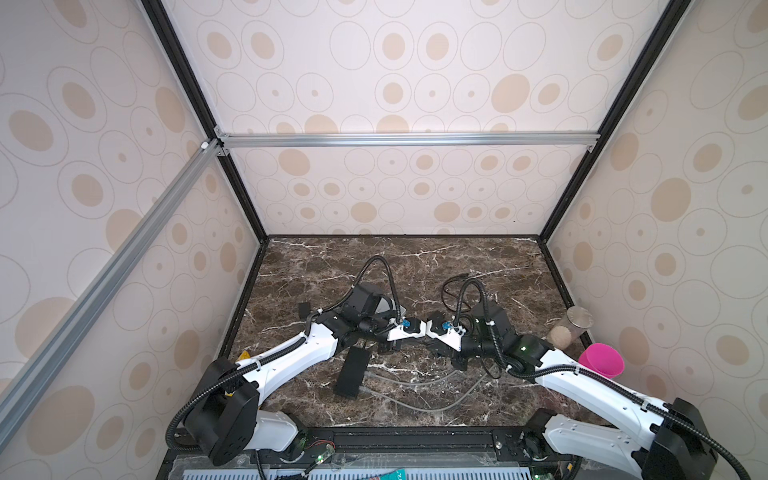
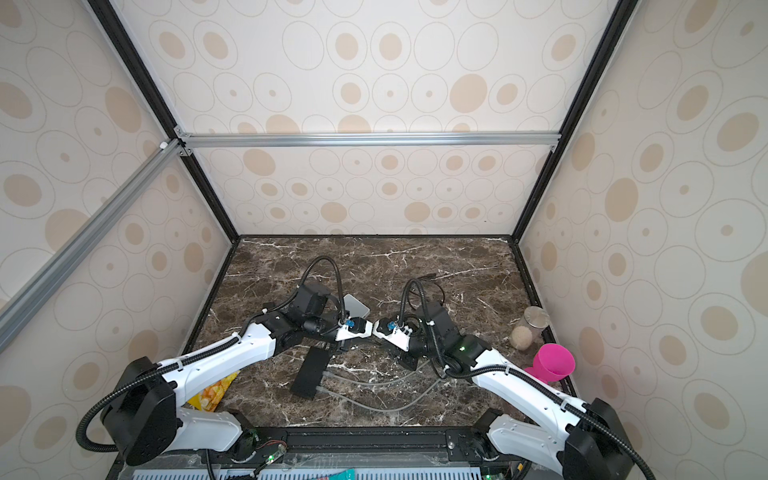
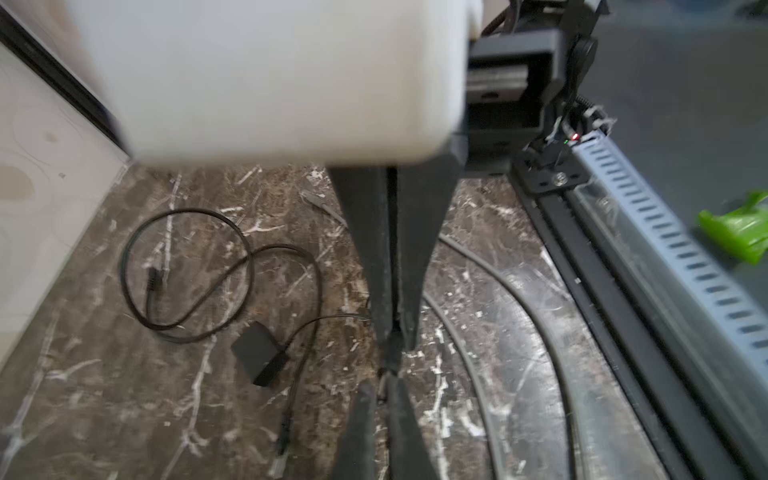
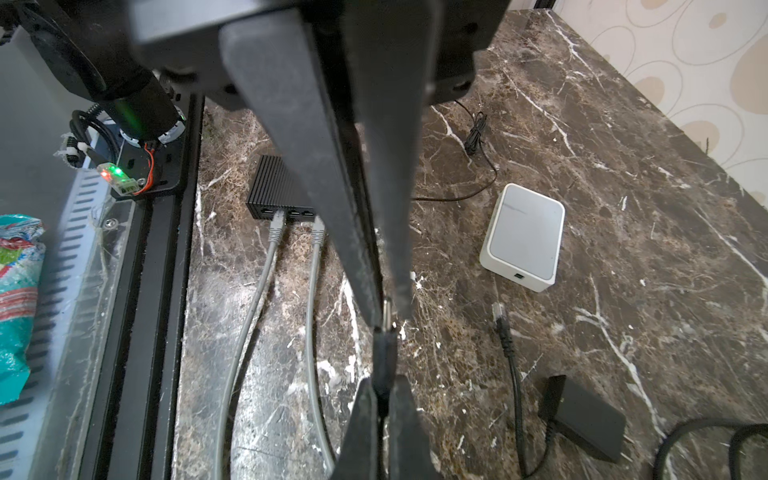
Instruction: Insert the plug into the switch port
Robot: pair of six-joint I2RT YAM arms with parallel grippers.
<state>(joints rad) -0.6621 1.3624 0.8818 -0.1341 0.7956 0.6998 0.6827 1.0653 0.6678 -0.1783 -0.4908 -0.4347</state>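
The right end effector clamps the plug. Facing it tip to tip, the left end effector stands slightly apart.

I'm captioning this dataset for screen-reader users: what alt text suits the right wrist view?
The right gripper pinches a small black plug, whose metal tip sits between the left gripper's fingertips, above a marble table. Behind lie a black switch with two grey cables at its ports and a white box.
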